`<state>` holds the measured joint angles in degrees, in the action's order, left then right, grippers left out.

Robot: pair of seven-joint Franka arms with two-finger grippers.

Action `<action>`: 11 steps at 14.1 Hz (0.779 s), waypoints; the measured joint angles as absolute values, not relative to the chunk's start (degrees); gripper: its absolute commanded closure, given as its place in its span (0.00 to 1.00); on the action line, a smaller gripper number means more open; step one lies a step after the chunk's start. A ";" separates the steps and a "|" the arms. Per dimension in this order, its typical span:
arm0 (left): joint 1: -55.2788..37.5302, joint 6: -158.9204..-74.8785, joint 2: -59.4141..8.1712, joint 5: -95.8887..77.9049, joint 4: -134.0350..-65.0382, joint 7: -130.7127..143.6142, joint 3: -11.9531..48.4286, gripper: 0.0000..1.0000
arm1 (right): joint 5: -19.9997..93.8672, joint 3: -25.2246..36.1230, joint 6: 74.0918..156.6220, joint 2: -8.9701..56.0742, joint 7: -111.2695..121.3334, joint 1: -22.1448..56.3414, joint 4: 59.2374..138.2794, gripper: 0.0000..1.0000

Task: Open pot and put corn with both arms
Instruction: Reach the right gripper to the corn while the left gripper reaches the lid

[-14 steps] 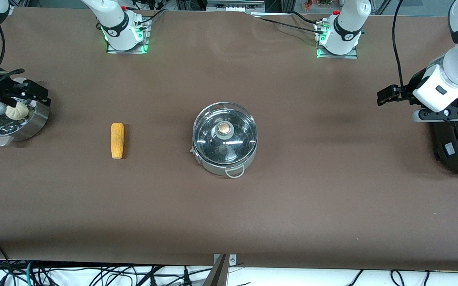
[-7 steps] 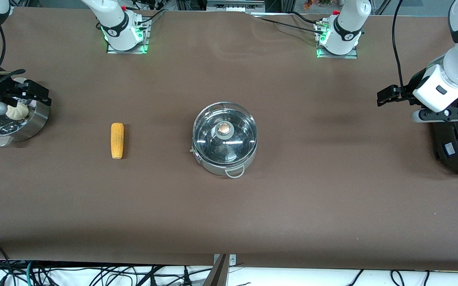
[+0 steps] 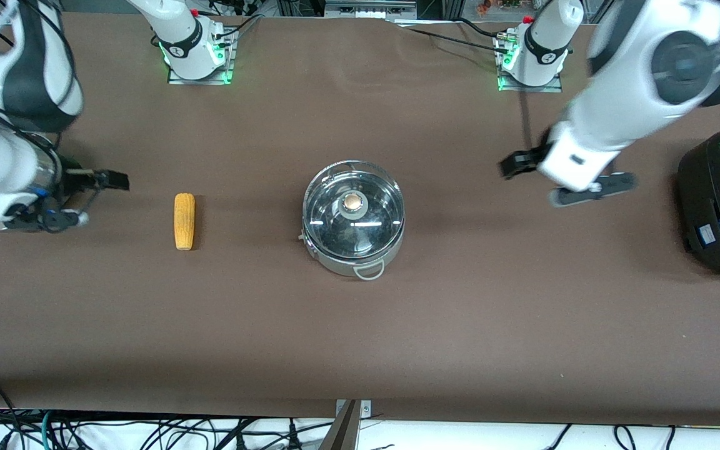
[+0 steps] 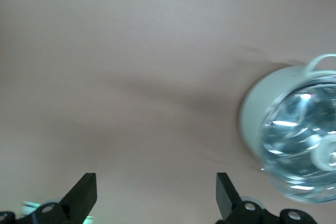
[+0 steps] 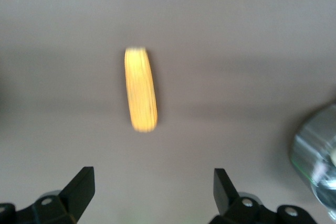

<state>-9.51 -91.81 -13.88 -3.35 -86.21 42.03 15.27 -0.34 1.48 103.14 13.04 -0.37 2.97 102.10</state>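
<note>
pot: pot (image 3: 354, 217) mid-table, glass lid (image 3: 354, 206) on, knob (image 3: 352, 201) centred, untouched.
corn: corn (image 3: 184, 220) flat on table (image 3: 360, 325) toward the right arm's end, well apart from pot; long axis runs toward/away from front camera.
right gripper: right gripper (image 3: 113, 181) over bare table just beside corn, fingers spread wide, empty; corn lies ahead of it toward pot, cob lengthwise between the finger line in its wrist view.
left gripper: left gripper (image 3: 513, 167) over bare table toward left arm's end, fingers apart, empty; pot lies toward table centre from it.
nearer arm: right for corn, left for lid.
</note>
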 measured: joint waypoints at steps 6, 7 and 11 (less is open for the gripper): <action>-25.36 -94.72 -31.51 -2.87 -70.24 63.56 14.54 0.00 | -0.34 1.35 123.27 18.37 -7.04 6.72 114.17 0.00; -27.71 -95.15 -34.27 -2.31 -67.83 66.27 13.80 0.00 | -0.34 1.35 124.57 19.83 -7.04 6.78 115.15 0.00; -33.92 -99.79 -42.62 -1.04 -61.76 74.07 12.26 0.00 | -0.36 1.57 126.34 26.98 -7.04 6.78 115.62 0.37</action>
